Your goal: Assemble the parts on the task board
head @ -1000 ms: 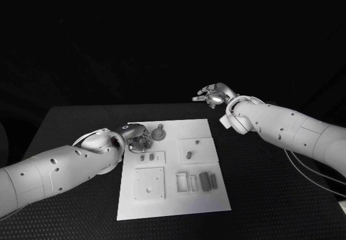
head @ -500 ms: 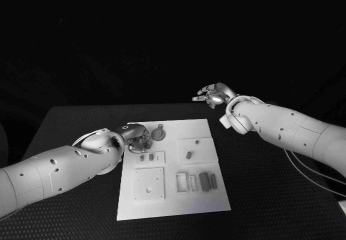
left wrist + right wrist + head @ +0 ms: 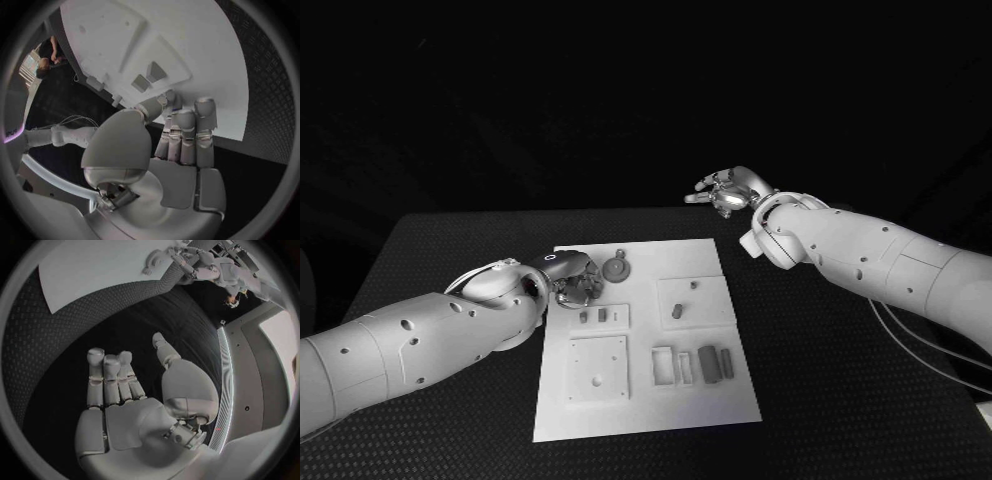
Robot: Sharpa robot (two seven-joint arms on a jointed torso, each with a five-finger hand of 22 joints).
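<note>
Left hand (image 3: 571, 280) hides task board (image 3: 711, 400) corner; fingertip contact with parts unclear.

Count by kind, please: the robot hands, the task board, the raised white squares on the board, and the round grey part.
Robot hands: 2 (left robot hand, right robot hand)
Task board: 1
Raised white squares: 3
Round grey part: 1
Total: 7

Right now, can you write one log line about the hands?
left hand: over white task board far-left corner, holding nothing | right hand: raised beyond table, open
</note>
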